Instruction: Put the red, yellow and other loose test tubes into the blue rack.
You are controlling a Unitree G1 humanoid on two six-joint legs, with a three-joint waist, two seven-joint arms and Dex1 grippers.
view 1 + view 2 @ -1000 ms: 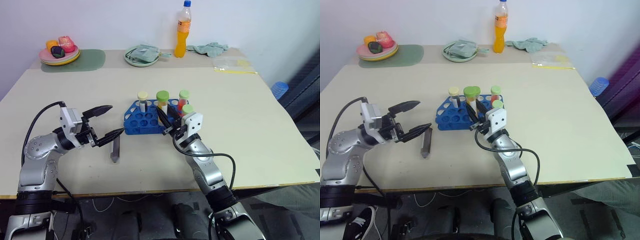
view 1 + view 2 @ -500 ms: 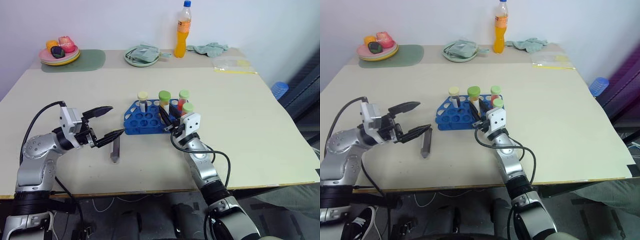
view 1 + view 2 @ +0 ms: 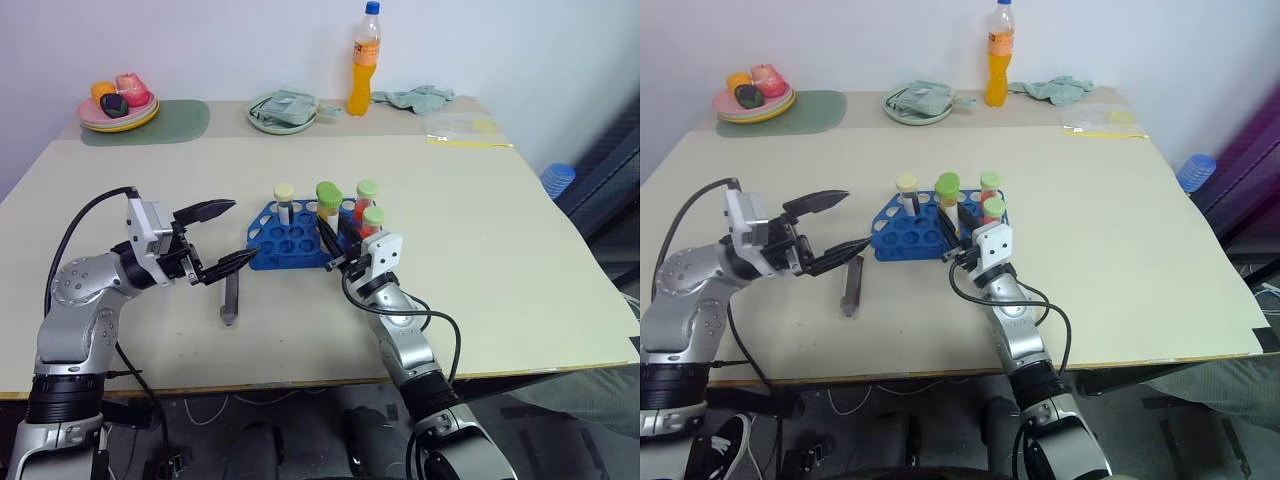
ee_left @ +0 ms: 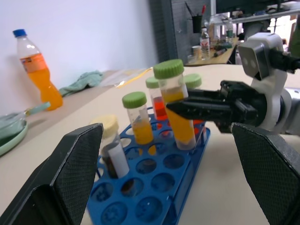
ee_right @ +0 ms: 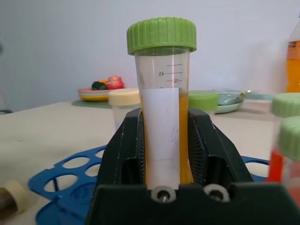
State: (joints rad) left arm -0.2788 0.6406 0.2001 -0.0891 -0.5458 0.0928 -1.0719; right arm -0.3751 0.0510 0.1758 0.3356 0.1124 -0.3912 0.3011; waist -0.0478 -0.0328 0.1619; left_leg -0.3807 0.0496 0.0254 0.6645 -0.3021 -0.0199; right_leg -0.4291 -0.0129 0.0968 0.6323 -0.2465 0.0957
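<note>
The right gripper (image 5: 164, 154) is clamped on a yellow tube (image 5: 163, 101) held upright over the rack (image 3: 290, 243) — likely so it can drop straight into a hole, though I can't tell whether its base has entered one. The left gripper (image 3: 222, 237) hangs wide apart and empty just above a loose tube (image 3: 230, 297) lying on the table (image 3: 500, 230) beside the rack — placed, it seems, for the next pick.

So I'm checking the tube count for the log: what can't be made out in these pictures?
- Yellow tube, right wrist view: its lower end is hidden behind the right gripper, so whether it has entered a rack hole is unclear.
- Loose tube on the table, eye views: too small to tell its contents.
- Cream-capped tube, right wrist view: cut off by the edge.
</note>
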